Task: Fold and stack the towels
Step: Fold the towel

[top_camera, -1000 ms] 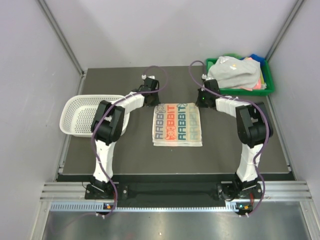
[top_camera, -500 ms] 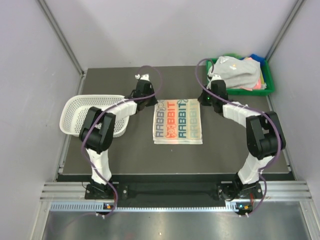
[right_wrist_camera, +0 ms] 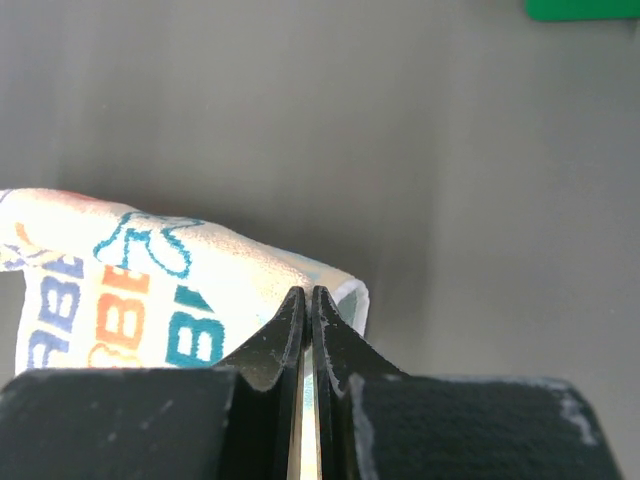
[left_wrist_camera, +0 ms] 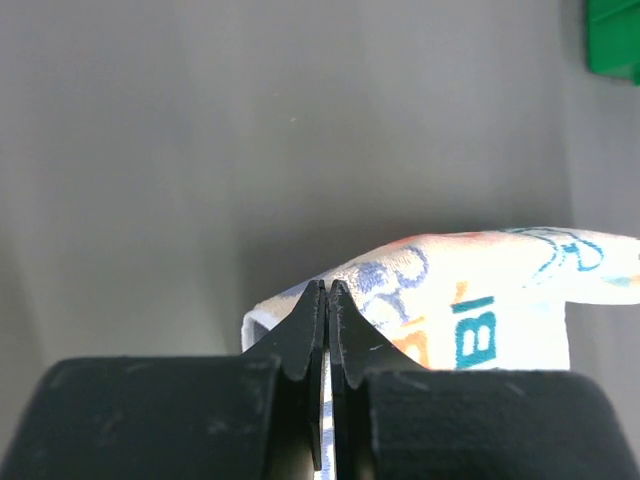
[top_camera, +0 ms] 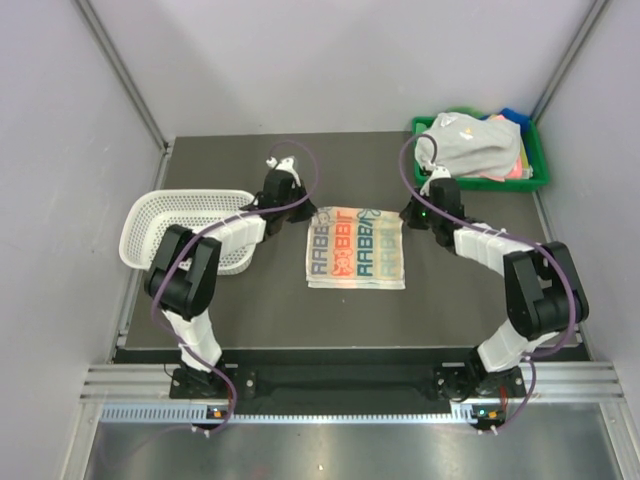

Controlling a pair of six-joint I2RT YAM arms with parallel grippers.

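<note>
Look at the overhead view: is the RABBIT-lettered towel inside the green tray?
No, the RABBIT-lettered towel lies on the dark table, well apart from the green tray in the far right corner.

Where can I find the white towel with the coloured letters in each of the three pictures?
Top external: the lettered towel lies in the middle of the table.
Left wrist: the towel is at the lower right, with its corner pinched in the left gripper.
Right wrist: the towel is at the lower left, with its corner pinched in the right gripper.
Shared landmark: the green tray, at the upper right in every view.
</note>
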